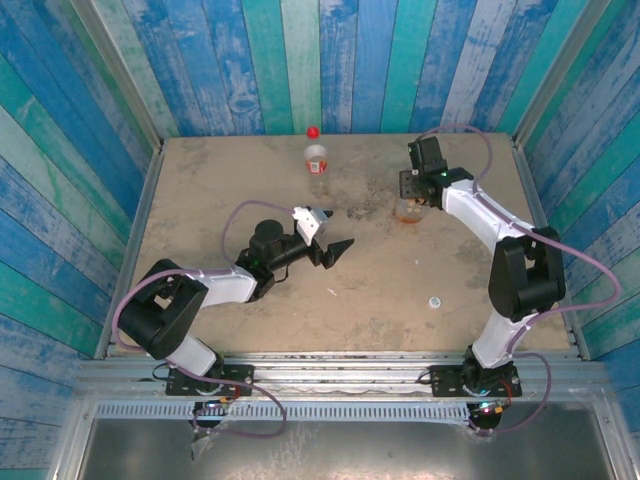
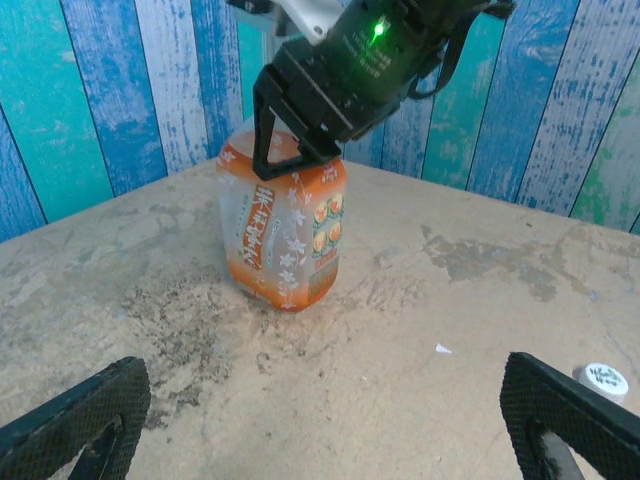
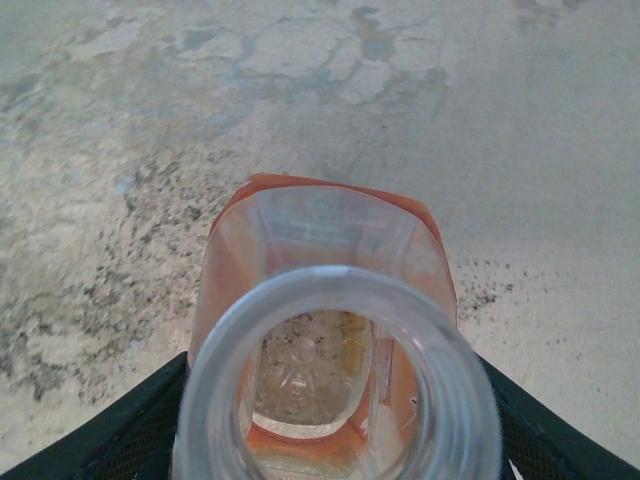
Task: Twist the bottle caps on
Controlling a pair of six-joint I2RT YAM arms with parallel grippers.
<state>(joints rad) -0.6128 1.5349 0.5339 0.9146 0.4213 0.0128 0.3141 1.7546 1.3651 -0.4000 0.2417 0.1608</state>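
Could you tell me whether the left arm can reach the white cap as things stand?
Probably yes: the white cap lies on bare table right of the open left gripper, nothing between them, and the right gripper is farther back at the orange-labelled bottle.

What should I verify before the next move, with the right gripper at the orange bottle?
1. Orange bottle upright on the table: ok.
2. Its mouth open, no cap on it: ok.
3. Right gripper straddles the bottle's top: ok; firm grip: cannot tell.
4. Left gripper open, empty: ok.
5. White cap lying free on the table, apart from both grippers: ok.
6. Slim bottle upright, away from both arms: ok.
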